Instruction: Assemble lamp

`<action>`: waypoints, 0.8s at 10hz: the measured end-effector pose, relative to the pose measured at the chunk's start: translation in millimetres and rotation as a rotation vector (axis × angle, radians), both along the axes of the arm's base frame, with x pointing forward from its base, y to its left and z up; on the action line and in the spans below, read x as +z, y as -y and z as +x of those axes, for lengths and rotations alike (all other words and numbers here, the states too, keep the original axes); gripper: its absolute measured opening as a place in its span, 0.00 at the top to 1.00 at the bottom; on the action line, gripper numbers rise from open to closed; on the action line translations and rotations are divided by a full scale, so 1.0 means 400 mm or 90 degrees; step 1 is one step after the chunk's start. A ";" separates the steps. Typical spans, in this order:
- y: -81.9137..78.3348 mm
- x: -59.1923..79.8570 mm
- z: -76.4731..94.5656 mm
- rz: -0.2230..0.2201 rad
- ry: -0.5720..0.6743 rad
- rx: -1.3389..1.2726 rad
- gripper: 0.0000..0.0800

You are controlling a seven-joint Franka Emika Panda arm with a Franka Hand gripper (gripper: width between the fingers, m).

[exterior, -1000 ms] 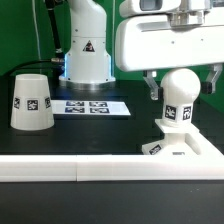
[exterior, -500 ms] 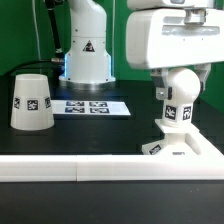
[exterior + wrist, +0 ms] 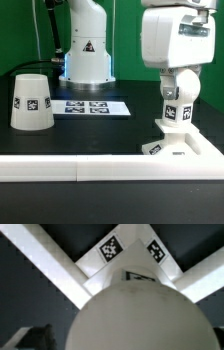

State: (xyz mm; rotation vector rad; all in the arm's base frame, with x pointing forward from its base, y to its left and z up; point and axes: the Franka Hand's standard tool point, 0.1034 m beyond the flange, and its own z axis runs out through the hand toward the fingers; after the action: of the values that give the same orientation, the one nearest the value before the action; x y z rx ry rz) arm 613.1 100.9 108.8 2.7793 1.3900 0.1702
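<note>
The ball-topped bulb (image 3: 181, 100) stands upright on the flat square stepped base (image 3: 182, 148) at the exterior view's right. My gripper (image 3: 183, 90) hangs straight over it, its fingers straddling the ball top, jaws apart. In the wrist view the bulb (image 3: 140, 314) fills the frame, with the tagged base (image 3: 128, 252) beyond it. One dark finger (image 3: 30, 339) shows beside the bulb with a gap between them. The tapered shade (image 3: 32, 100) stands alone, wide end down, at the exterior view's left.
The marker board (image 3: 90, 106) lies flat mid-table between shade and base. Long white bars (image 3: 100, 170) form a low wall along the front, right by the base. The robot's pedestal (image 3: 87, 50) stands at the back.
The hand has turned about its vertical axis over the bulb and now shows its narrow side; the fingers stand as wide apart as before about the ball top. Bulb, base and shade have not moved.
</note>
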 end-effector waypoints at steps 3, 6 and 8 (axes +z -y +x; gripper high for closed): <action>0.004 -0.006 -0.002 -0.023 0.001 0.101 0.13; 0.006 -0.008 -0.001 -0.037 0.007 0.174 0.13; 0.006 -0.008 -0.001 -0.037 0.007 0.174 0.29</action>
State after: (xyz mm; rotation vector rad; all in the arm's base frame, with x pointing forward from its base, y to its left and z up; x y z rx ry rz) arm 612.9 98.3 105.6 2.5280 1.7361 0.1468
